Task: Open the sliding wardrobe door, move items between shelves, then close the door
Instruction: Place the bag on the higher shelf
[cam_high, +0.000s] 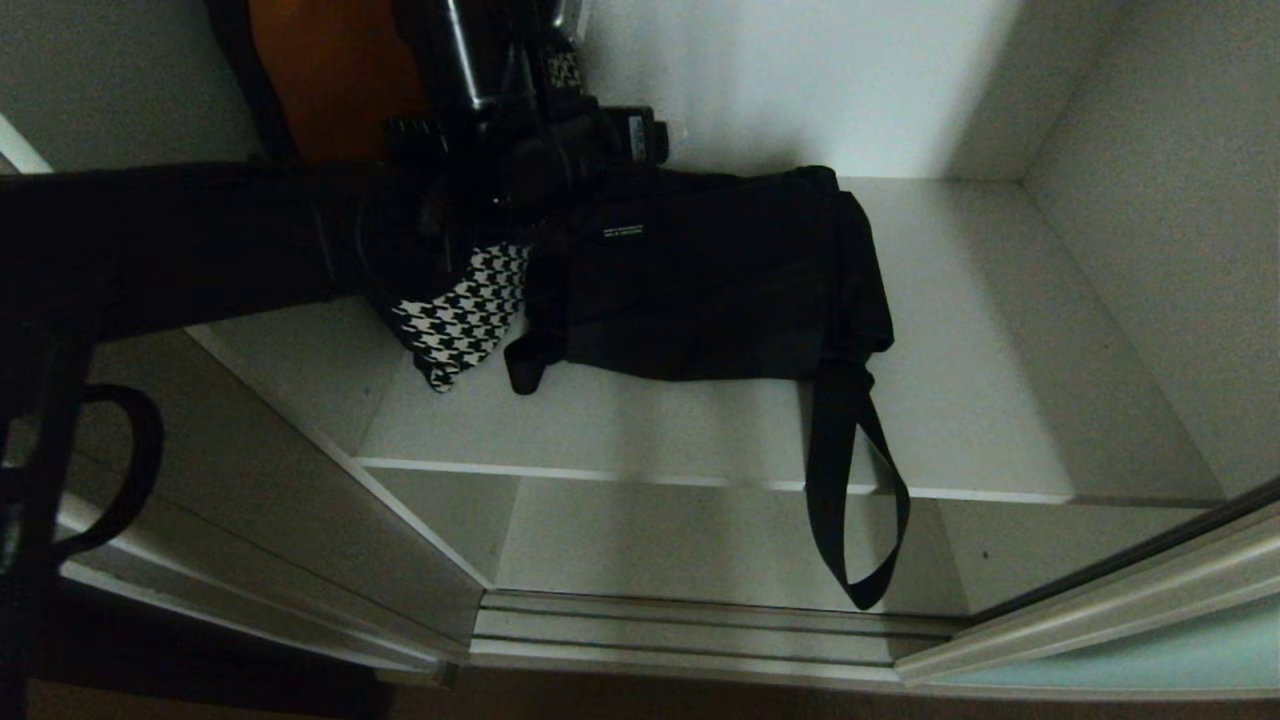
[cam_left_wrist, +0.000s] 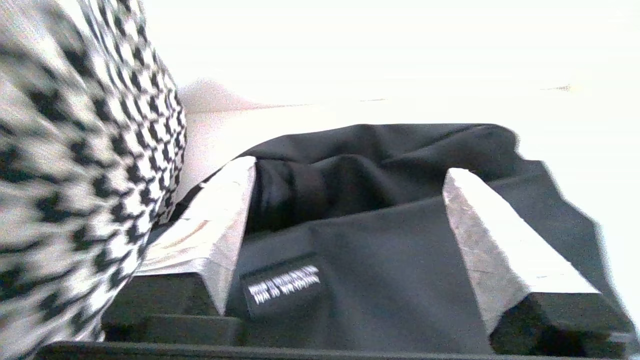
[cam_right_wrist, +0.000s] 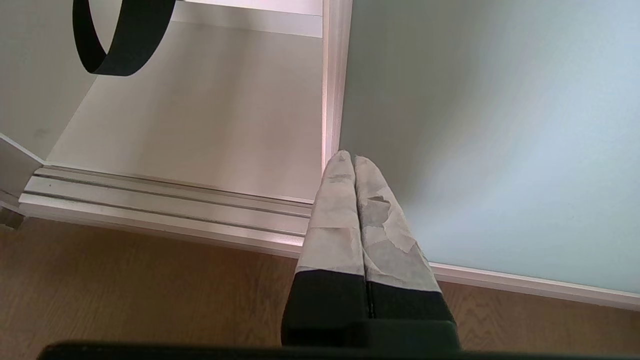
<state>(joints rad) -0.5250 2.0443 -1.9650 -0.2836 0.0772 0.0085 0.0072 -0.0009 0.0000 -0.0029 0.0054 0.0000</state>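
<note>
With its fingers spread wide, the left gripper (cam_left_wrist: 350, 220) hovers over the black bag (cam_high: 700, 280), gripping nothing. That bag lies slumped on the upper shelf (cam_high: 960, 400); soft and light, best pinched at a fabric fold near its label.

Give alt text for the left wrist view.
Open left gripper, grey padded fingers spread above a floppy black fabric bag lying on a white-grey laminate shelf. A black-and-white houndstooth fabric item sits beside it.
</note>
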